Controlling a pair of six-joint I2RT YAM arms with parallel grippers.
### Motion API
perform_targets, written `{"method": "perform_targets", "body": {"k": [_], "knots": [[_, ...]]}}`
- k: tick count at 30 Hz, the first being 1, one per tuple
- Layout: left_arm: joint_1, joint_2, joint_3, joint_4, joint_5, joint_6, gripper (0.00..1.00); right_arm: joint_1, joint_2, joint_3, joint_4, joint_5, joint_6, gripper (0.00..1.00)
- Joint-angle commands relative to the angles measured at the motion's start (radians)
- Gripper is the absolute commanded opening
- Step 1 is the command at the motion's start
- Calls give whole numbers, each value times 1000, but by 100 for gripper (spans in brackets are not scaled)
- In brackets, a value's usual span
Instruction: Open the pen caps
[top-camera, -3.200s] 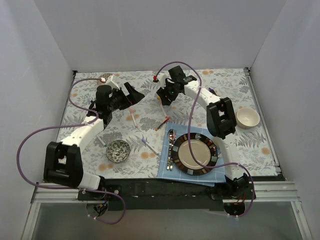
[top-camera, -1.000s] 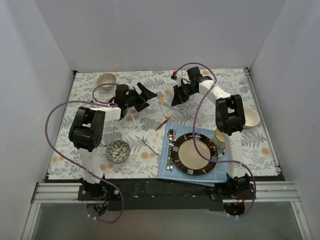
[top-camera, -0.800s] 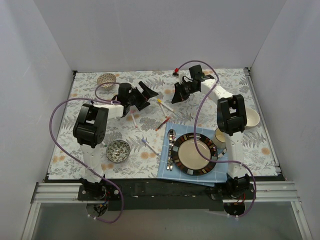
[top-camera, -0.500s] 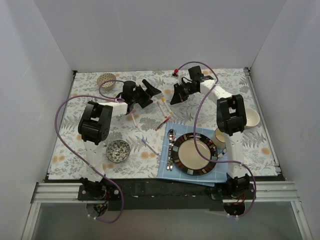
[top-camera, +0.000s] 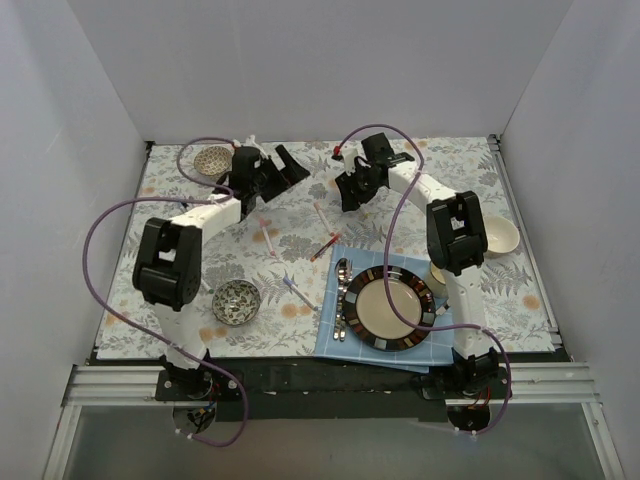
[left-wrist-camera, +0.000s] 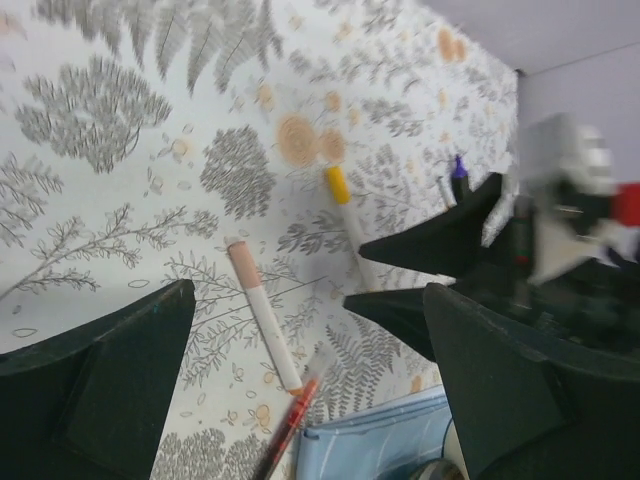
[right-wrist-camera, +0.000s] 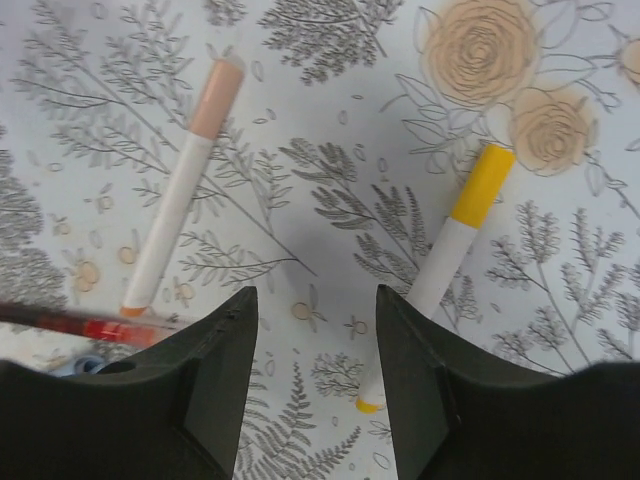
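Both wrist views look down on the same pens. A pink-capped white pen (right-wrist-camera: 185, 190) (left-wrist-camera: 262, 325) and a yellow-capped white pen (right-wrist-camera: 450, 250) (left-wrist-camera: 345, 205) lie flat on the floral cloth, caps on. A red pen (right-wrist-camera: 90, 325) (left-wrist-camera: 285, 430) (top-camera: 325, 247) lies by the pink pen's tail. My right gripper (right-wrist-camera: 315, 300) (top-camera: 350, 195) hovers over them, open and holding nothing; the yellow pen's tail passes by its right finger (right-wrist-camera: 420, 380). My left gripper (left-wrist-camera: 308, 295) (top-camera: 285, 165) is wide open and empty, higher and further back. More white pens (top-camera: 267, 237) (top-camera: 297, 292) lie nearer.
A blue placemat (top-camera: 335, 340) carries a dark-rimmed plate (top-camera: 375, 278) with a spoon and fork (top-camera: 342, 290) beside it. A patterned bowl (top-camera: 237, 300) sits front left and a small dish (top-camera: 212, 160) back left. A cream bowl (top-camera: 497, 237) stands at the right.
My right gripper's jaws are open, as before, above the pens. The left gripper, still open, has drawn back.
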Motion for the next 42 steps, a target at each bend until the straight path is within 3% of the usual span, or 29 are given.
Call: {"method": "perform_targets", "body": {"k": [1,7,17,22,26,31,36,42], "knots": [[27,-278,-16,-81,-71,174,98,15,-48,41,17,264,-82,58],[43,-519,-198,-41,-46,213,98,26,16,107,-26,393,-131,59],[48,-694,-384,-79,-31,285,98,1,110,163,-112,510,-178,56],[48,-742,-419,-78,-43,300,98,-62,130,186,-143,472,-170,56],[50,-747,-415,-76,-40,303,98,-86,121,164,-172,354,-185,54],[53,-751,-415,-78,-35,303,98,-86,-11,41,-72,286,-193,55],[53,-753,-415,-76,-31,305,98,-143,-22,136,-77,281,-164,56],[53,-754,-416,-76,-32,309,98,-234,85,268,-98,274,-95,57]]}}
